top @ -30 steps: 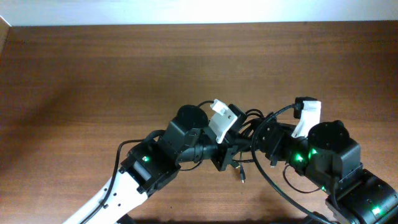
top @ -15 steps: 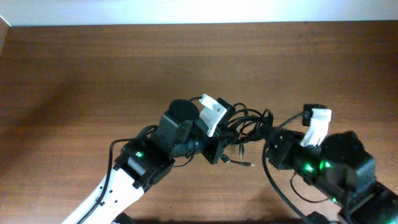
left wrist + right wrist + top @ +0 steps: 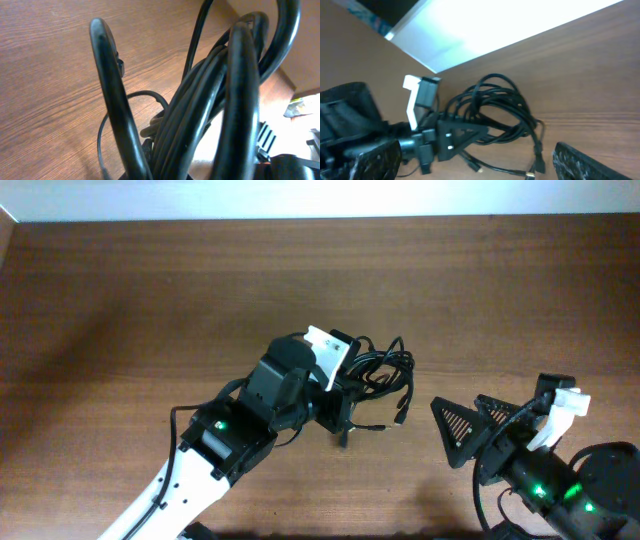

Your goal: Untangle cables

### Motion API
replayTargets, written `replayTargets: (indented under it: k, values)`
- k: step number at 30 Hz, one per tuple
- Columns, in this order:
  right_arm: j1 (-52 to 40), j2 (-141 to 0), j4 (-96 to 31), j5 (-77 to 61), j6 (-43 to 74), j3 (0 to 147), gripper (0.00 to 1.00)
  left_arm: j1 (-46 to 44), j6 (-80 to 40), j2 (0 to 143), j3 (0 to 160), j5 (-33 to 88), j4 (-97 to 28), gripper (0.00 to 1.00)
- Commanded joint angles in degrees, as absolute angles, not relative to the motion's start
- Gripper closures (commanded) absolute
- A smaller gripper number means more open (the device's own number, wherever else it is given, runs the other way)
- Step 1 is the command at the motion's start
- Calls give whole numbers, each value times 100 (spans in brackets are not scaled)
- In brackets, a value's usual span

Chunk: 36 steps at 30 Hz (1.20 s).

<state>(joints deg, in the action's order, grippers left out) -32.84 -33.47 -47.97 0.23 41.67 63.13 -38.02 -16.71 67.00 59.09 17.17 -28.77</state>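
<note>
The cables [image 3: 378, 368] are a loose black bundle of loops near the table's middle, with small plug ends trailing at the lower right [image 3: 402, 413]. My left gripper [image 3: 343, 397] is shut on the bundle's left side and holds it well above the wood. In the left wrist view the cables [image 3: 200, 115] fill much of the frame and hide the fingers. My right gripper [image 3: 482, 425] stands open to the right of the bundle, apart from it, with nothing between its fingers. The right wrist view shows the cables [image 3: 495, 105] held by the left gripper [image 3: 457, 140], and both right fingers [image 3: 585, 162].
The brown wooden table [image 3: 150, 300] ends at a white wall along the back [image 3: 300, 198]. The left arm [image 3: 230, 445] reaches in from the lower left. The right arm's body [image 3: 570, 490] sits at the lower right corner.
My right gripper has let go of the cables, opened, and drawn back to the lower right. The left gripper has carried the bundle slightly left and toward the back.
</note>
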Motion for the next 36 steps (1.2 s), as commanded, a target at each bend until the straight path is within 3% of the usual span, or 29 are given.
replayTargets:
  k: [1, 4, 8, 17, 21, 23, 25, 32, 34, 36]
  values:
    - [-3293, -3345, -5137, 716, 4095, 6396, 5, -3795, -1706, 6667, 5920, 2231, -2703, 100]
    - [-3293, -3345, -5601, 1304, 4073, 6396, 5, -3795, -1573, 6663, 5920, 2591, -2477, 100]
    - [-3293, -3345, -5964, 1678, 4073, 6396, 5, -3795, -220, 6663, 5920, 3938, -2279, 100]
    - [-3295, -3345, -5946, 204, 2069, 6396, 5, -3795, 1529, 6665, 5920, 3962, -2617, 100]
    - [-3295, -3345, -5946, -377, 1369, 6396, 6, -3795, 1603, 6665, 5920, 3968, -2731, 100]
    - [-3295, -3345, -6010, -735, 899, 6396, 10, -3798, 1640, 6663, 5920, 3970, -2773, 100]
    - [-3299, -3345, -6182, -908, 572, 6396, 20, -3795, 1640, 6663, 5920, 3970, -2810, 100]
    - [-3299, -3345, -6434, -1247, -281, 6396, 20, -3798, 2290, 6665, 5920, 5341, -2814, 100]
    - [-3299, -3345, -6434, -1247, -281, 6396, 27, -3798, 2290, 6665, 5920, 5494, -2794, 100]
    - [-3299, -3345, -6429, -1269, -279, 6396, 45, -3798, 2290, 6665, 5920, 5621, -2790, 100]
